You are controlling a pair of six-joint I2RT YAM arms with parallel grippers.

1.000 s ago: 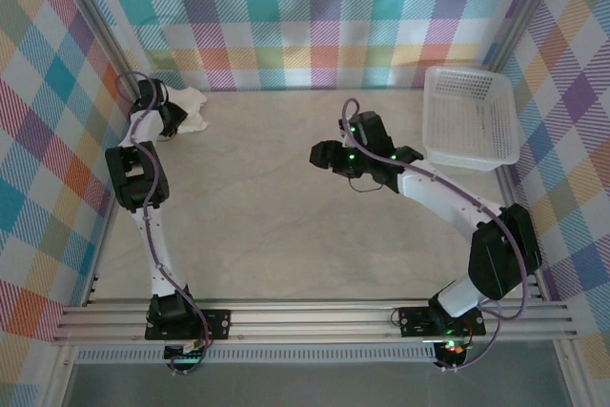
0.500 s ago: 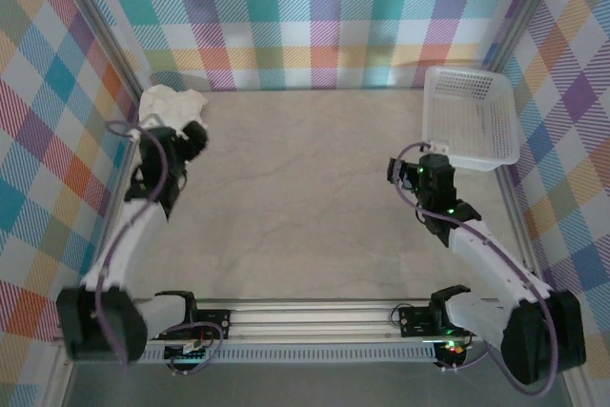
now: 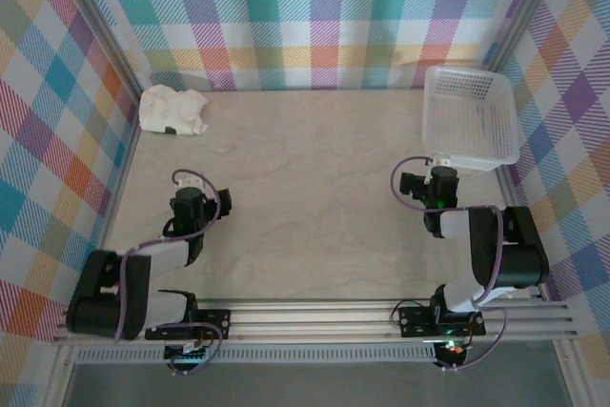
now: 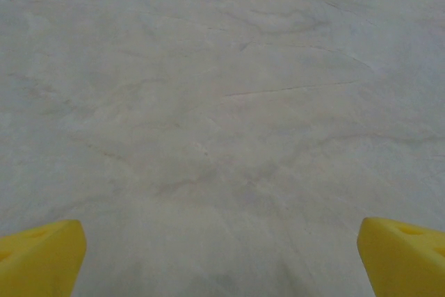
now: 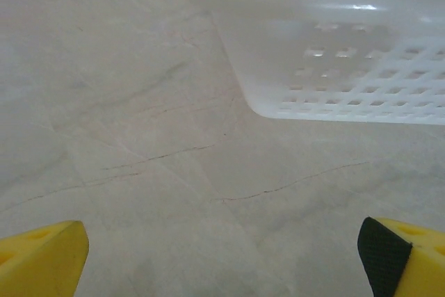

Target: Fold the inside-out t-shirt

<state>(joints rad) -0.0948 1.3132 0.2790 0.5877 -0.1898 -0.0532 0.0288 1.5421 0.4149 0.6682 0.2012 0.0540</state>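
At ten o'clock on the counter (image 3: 305, 188) the inside-out t-shirt (image 3: 172, 110) lies bunched; left gripper (image 4: 222, 262) and right gripper (image 5: 222, 262) gape wide and empty, basket (image 3: 472, 116) at two o'clock.

One crumpled white t-shirt (image 3: 172, 110), one white mesh basket (image 3: 472, 119), one worktop (image 3: 305, 197). Two robot arms: the left arm (image 3: 143, 269) and the right arm (image 3: 486, 240). Four yellow fingers: two left fingers (image 4: 42, 255), two right fingers (image 5: 38, 259).
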